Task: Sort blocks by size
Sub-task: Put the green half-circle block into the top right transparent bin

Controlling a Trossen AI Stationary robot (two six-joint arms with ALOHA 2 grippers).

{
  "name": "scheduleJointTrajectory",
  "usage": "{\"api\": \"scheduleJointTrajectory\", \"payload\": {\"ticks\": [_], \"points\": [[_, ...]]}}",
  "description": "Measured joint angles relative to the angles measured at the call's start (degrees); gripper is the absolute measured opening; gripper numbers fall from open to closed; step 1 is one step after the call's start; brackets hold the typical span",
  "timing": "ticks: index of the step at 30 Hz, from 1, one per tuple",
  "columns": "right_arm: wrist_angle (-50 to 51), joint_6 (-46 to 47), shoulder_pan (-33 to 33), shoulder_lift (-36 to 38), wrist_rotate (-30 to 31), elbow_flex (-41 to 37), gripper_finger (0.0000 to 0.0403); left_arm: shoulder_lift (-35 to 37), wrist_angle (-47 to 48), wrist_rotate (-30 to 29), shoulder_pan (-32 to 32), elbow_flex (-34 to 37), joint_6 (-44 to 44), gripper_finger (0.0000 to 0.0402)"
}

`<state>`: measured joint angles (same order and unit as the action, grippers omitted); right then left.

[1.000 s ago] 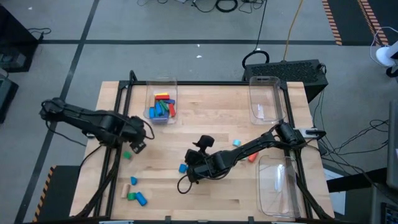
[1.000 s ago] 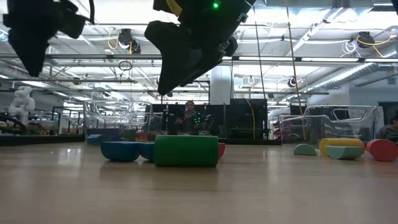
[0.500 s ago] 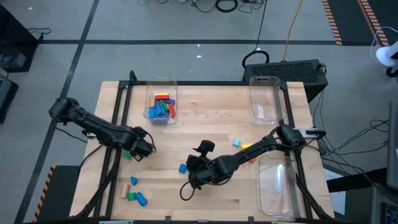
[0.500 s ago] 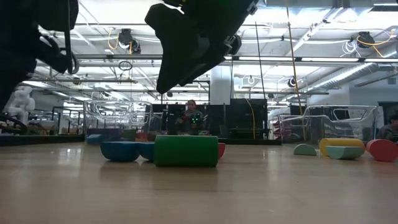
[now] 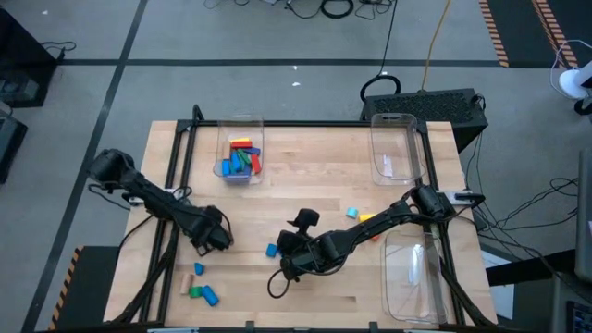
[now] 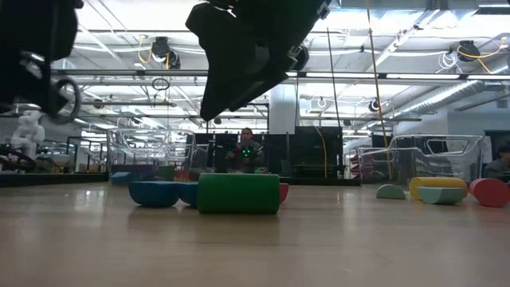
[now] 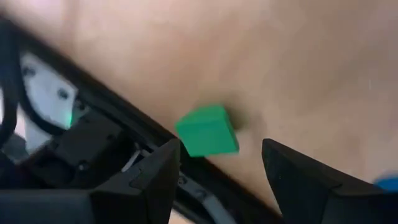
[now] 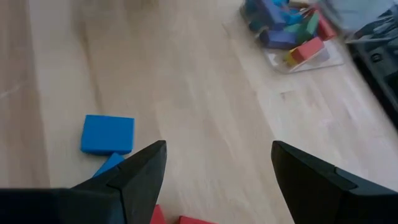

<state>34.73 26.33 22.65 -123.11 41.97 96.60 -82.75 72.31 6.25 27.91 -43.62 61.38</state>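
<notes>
A small green cube [image 7: 207, 130] rests flat on the wood by the table's black left rail. My left gripper [image 7: 217, 152] hovers just above it, open, pointing steeply down, a finger on either side; in the high view this gripper [image 5: 215, 239] hides the cube. My right gripper [image 5: 287, 264] waits open above mid-table, near the front. A blue block [image 8: 107, 134] lies flat just beyond it [image 5: 272, 250]. A wood cylinder [image 5: 198, 269], a green block [image 5: 195, 290] and a blue block [image 5: 210, 296] lie near the front left.
A clear bin [image 5: 240, 159] holding several coloured blocks stands at the far left. Two bare clear bins stand at the far right [image 5: 396, 148] and near right [image 5: 414, 273]. A light blue [image 5: 351, 213], a yellow [image 5: 366, 218] and a red block [image 5: 375, 236] lie right of centre.
My left gripper has come down and moved toward the table's near edge, tipping more steeply downward, until it stands over the green cube. Its fingers have stayed open. The cube has not moved.
</notes>
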Motion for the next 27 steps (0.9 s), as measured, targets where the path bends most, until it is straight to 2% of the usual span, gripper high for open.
{"api": "scheduleJointTrajectory", "payload": {"ticks": [5,14,20,27], "points": [[-0.1,0.0,0.0,0.0,-0.4,0.0,0.0274,-2.8,0.1,5.7,1.6,0.0,-16.7,0.0228],[-0.2,-0.2,0.0,0.0,-0.4,0.0,0.0274,-5.8,0.0,0.9,5.4,0.0,-41.5,0.0228],[0.1,-0.7,0.0,0.0,-0.4,0.0,0.0274,-6.0,-0.3,-0.8,5.6,0.0,-45.7,0.0228],[0.4,-0.7,0.1,0.0,-0.4,0.0,0.0274,-6.0,-6.7,-0.5,5.6,3.7,-45.4,0.0228]]}}
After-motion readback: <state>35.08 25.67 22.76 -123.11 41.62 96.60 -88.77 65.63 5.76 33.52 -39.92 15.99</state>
